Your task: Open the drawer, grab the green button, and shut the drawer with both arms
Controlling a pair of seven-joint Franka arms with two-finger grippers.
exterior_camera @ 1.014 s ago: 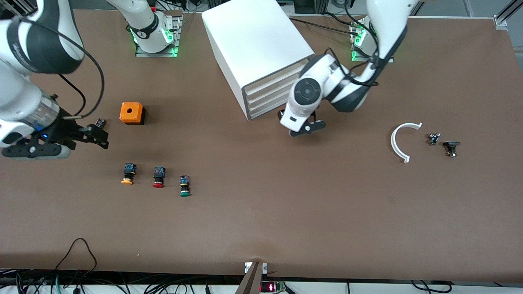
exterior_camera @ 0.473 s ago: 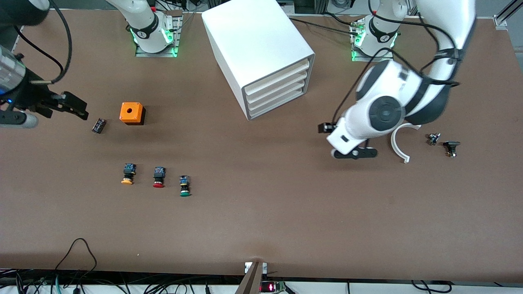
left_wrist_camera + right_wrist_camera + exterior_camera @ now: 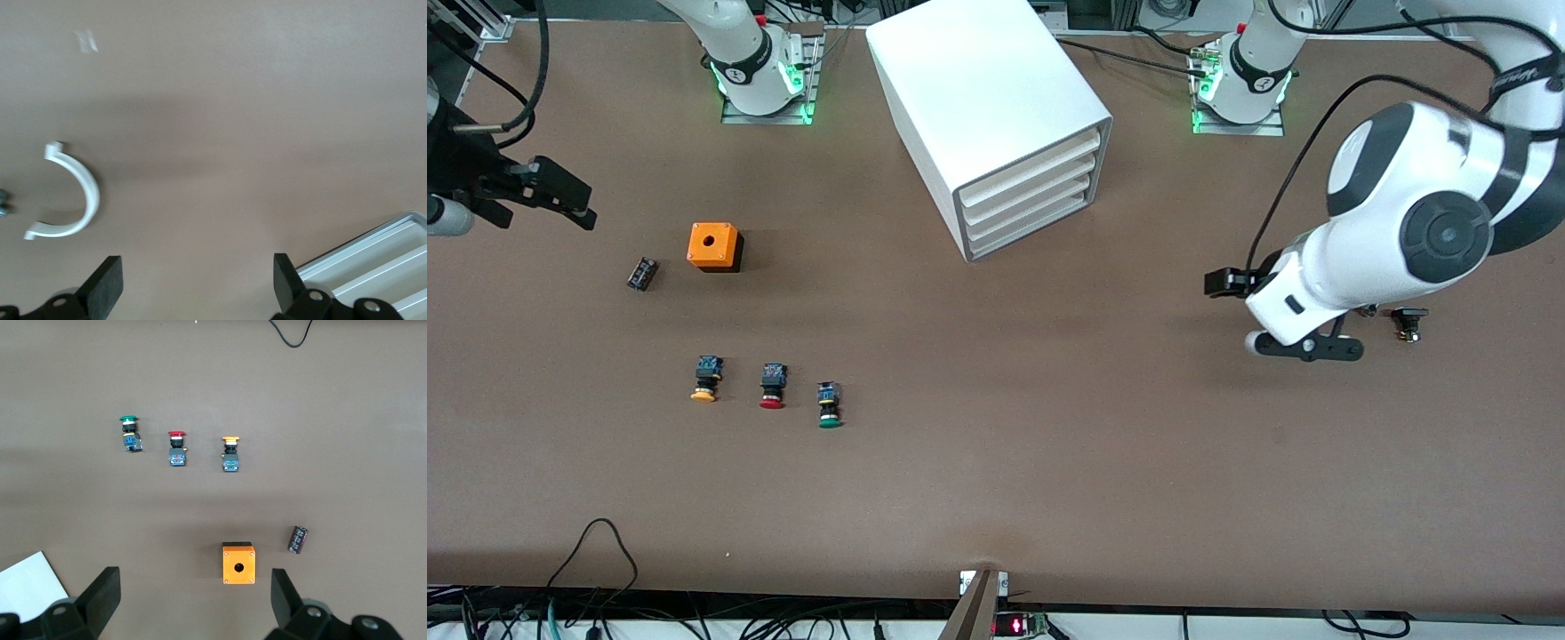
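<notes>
Green-capped button lying on the tabletop at lower left of centre in the front frame, last in a row with the red-capped button and yellow-capped button. Drawer shut flush in the white cabinet at top centre. No readable writing anywhere. Left end effector at the right edge, fingers spread wide, empty, over the white arc piece. Right end effector at upper left, spread wide, empty, above the orange box and small dark cylinder.
</notes>
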